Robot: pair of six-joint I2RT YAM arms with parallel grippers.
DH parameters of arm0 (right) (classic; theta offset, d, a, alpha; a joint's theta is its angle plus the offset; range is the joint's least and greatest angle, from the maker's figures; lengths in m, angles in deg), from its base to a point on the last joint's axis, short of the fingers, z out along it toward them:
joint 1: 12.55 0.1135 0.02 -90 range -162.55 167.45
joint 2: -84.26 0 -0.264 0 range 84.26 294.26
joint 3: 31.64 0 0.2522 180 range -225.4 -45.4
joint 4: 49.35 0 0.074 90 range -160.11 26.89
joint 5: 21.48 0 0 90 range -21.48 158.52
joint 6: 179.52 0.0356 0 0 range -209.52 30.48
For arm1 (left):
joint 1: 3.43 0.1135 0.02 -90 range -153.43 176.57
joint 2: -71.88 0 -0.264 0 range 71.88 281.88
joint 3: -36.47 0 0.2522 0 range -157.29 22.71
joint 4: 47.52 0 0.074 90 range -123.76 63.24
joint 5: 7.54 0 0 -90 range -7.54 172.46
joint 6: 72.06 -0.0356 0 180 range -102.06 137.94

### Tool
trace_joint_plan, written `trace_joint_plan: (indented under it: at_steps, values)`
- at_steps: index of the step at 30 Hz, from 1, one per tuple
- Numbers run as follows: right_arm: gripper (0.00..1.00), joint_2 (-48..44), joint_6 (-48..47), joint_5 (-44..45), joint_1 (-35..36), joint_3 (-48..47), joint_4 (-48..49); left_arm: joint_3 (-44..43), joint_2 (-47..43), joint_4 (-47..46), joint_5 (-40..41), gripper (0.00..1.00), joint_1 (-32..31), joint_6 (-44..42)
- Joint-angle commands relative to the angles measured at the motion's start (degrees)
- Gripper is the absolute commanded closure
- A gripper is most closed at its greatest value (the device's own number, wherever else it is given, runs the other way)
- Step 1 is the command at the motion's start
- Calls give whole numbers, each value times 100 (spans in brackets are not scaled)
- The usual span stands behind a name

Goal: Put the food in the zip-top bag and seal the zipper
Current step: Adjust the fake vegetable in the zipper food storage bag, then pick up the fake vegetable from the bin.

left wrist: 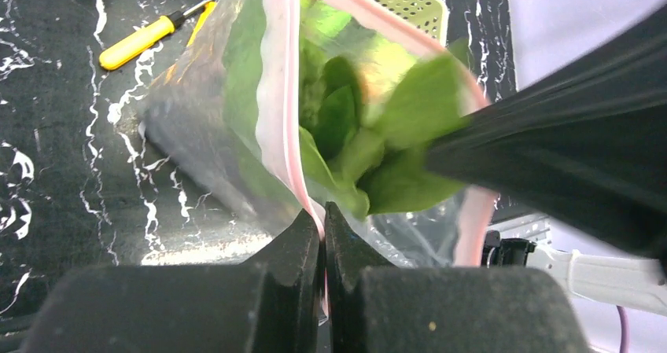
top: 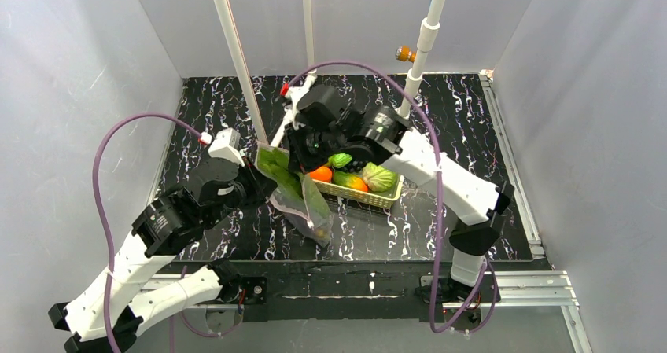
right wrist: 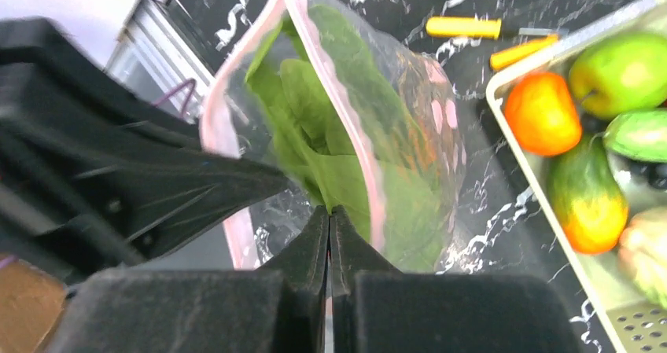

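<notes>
Pinching zipper (left wrist: 275,93) in closed left gripper (left wrist: 323,215), feed leaves (left wrist: 409,109), clamped by right gripper (right wrist: 329,215), down bag (top: 303,207) toward 5 o'clock.

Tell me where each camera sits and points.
Top external: above, behind the arms, looking down on table and basket; both arms show.
Left wrist: behind the left gripper, facing into the zip-top bag; its shut fingers show.
Right wrist: behind the right gripper, facing that bag from opposite; its shut fingers show.
Shared: both wrist views show the green leaves.
</notes>
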Motion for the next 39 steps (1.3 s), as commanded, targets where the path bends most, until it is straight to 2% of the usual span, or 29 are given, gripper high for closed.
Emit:
trace_joint_plan:
  at_steps: [1,7,13,16,20,24,29,30,32,33,36,39]
  values:
    - [99,328,573,479,160,600,-81,-151,213,-353,-131,100,-5,-115]
    - [99,918,741,449,117,543,186,-80,176,-347,-129,100,-6,-105]
    - [97,1247,516,89,48,549,572,-28,68,-265,-83,100,-9,-44]
    - [76,1103,345,-479,-1,564,615,-66,43,-196,-74,100,-5,-48]
    - [58,398,233,-1019,-75,963,881,-46,-55,-121,69,100,-8,-81]
    - [39,-405,117,-1362,-356,1274,1073,-88,-36,44,599,100,-5,-16]
    - [18,-905,-306,-1702,-834,895,803,-355,423,203,775,100,-10,-375]
    - [16,-926,-347,-1664,-950,652,630,-513,564,350,878,100,-2,-488]
    - [4,-1047,-462,-1349,-1149,438,431,-980,915,722,1002,100,43,-772]
    - [2,-1138,-486,-1029,-1237,480,431,-1206,1100,913,1037,100,57,-848]
    - [2,-1521,-251,229,-1619,1179,694,-1667,1353,1275,1026,100,95,-1022]
    - [2,-1765,-13,607,-2129,2073,1099,-1994,1372,1513,969,100,147,-1210]
